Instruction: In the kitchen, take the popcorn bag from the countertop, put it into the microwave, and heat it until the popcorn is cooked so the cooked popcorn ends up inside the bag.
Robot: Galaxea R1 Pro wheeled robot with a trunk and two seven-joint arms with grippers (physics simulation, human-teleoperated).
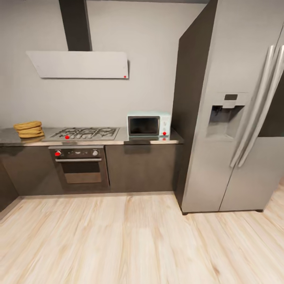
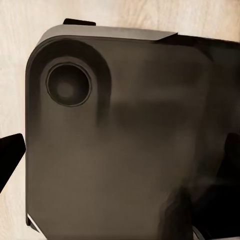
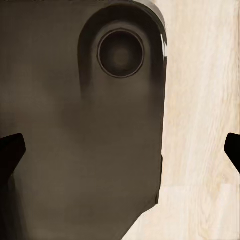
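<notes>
Two wrist views are taken over the robot's dark base (image 2: 125, 150) and the wood floor (image 3: 200, 125); the arms are judged stowed for driving. Left fingertips (image 2: 11, 155) and right fingertips (image 3: 11, 147) are seen at opposite frame edges, spread, nothing between them. Farther off, the head view alone gives the kitchen: countertop (image 1: 130, 141), hob (image 1: 85, 133), oven (image 1: 81, 165), and the microwave (image 1: 148, 124), door closed, beside the fridge (image 1: 232, 106). A tan stack (image 1: 29, 129) at the countertop's left end is judged to be the bag; popcorn cannot be made out.

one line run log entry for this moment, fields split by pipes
phase: approaching kitchen | microwave: door shut, on countertop beside fridge | popcorn bag: far left of countertop, past hob | grippers: open, empty
</notes>
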